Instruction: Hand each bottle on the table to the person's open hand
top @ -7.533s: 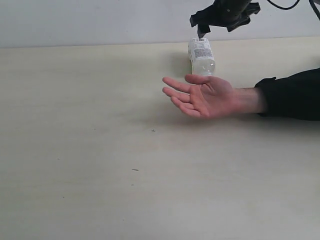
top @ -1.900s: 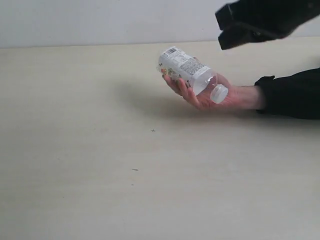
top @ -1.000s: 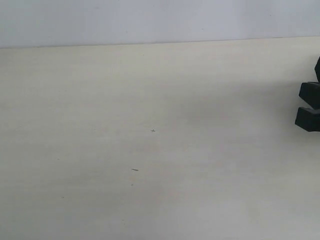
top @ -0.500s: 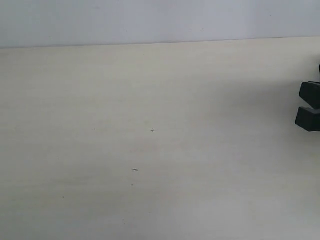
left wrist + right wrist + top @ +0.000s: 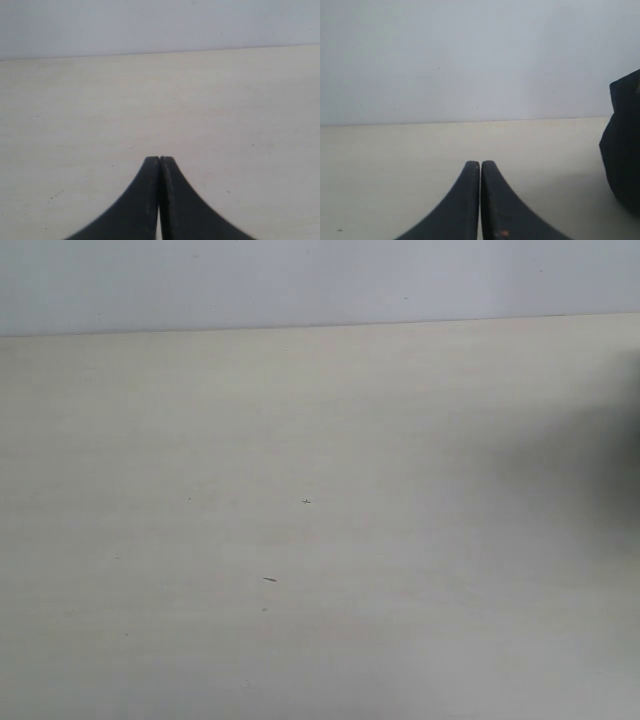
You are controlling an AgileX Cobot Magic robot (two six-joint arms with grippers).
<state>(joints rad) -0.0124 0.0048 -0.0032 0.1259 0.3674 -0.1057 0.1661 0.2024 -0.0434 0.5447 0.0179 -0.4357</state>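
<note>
On wide pale beige desk [image 5: 300,440] only specks [image 5: 270,579]: no clear plastic bottles, no open hand in any view. Both left fingers [image 5: 153,166] & right fingers [image 5: 474,168] pressed closed, empty. Prob. done; park arms, don't reach w/o target.

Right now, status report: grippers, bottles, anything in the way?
Left gripper shut, empty. Right gripper shut, empty. No bottle in view on the table. Unidentified dark shape near right gripper.

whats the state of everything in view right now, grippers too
left gripper: shut, holding nothing
right gripper: shut, holding nothing
table: nothing on the visible part but tiny dark specks
dark shape beside the right gripper: cut off by the frame, cannot tell what it is
</note>
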